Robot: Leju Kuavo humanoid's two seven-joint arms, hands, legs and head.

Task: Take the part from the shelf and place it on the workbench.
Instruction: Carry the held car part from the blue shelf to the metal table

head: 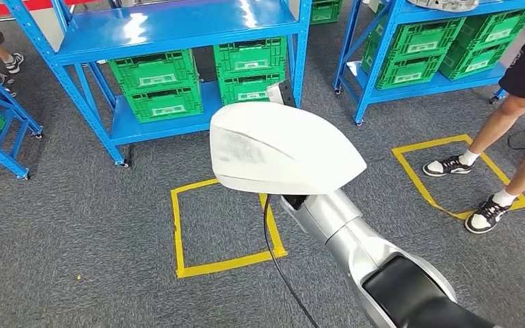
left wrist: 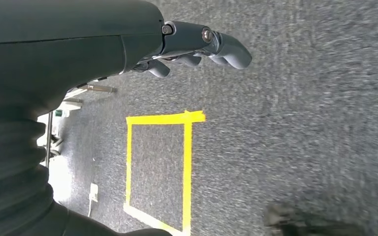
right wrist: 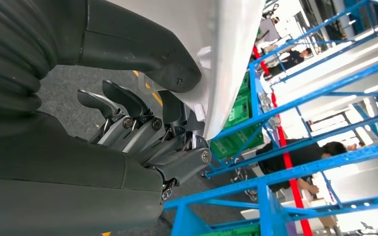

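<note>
part [head: 280,154]: smooth white rounded shell, faint scuffs | right hand [right wrist: 147,118]: gripping it, held over carpet | left hand [left wrist: 197,46]: empty, fingers loosely apart

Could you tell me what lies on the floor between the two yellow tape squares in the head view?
Bare grey carpet; above it hang the white part and the silver right arm, between the left square and the right square.

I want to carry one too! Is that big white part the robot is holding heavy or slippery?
Probably light for its size: one robot hand holds the white part up alone. It looks stiff, a smooth curved shell keeping its shape. Its glossy surface might be slippery, so grip it firmly.
</note>
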